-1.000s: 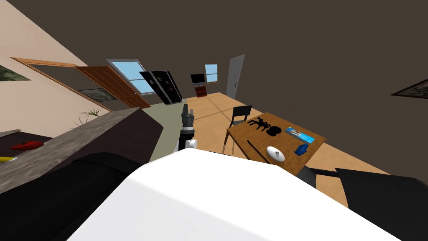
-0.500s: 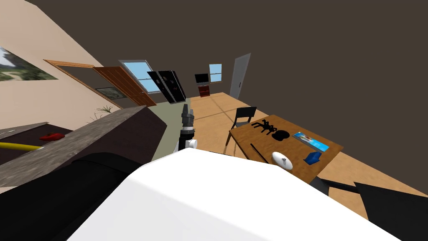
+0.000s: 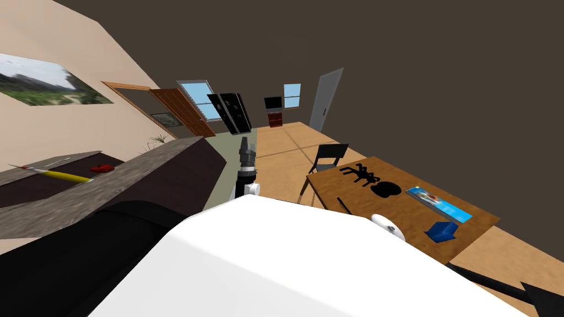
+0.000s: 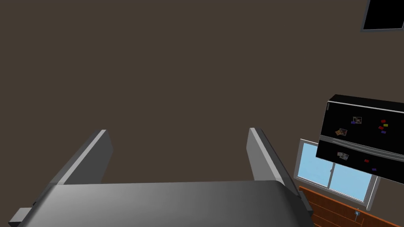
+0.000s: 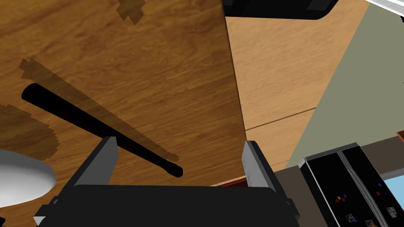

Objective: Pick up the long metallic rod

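Observation:
The long rod (image 5: 79, 116) looks black and lies flat on the wooden table (image 5: 158, 79). My right gripper (image 5: 179, 153) hovers above it, open, and the rod's thin end lies between the fingers as seen from the hand. In the head view the rod (image 3: 344, 206) lies near the table's (image 3: 418, 212) near left corner. My left gripper (image 3: 247, 144) is raised in front of my chest, away from the table, with its fingers (image 4: 98, 153) open and nothing between them.
A white rounded object (image 3: 388, 225) lies beside the rod. Further along the table are black shapes (image 3: 361, 173), a book (image 3: 438, 203) and a blue box (image 3: 442, 231). A black chair (image 3: 329, 156) stands at the table's far end. A dark counter (image 3: 110, 181) runs along my left.
My view has swung round: the table now sits further right and lower in the picture, and the counter's yellow and red items have slid right. My left arm keeps its pose.

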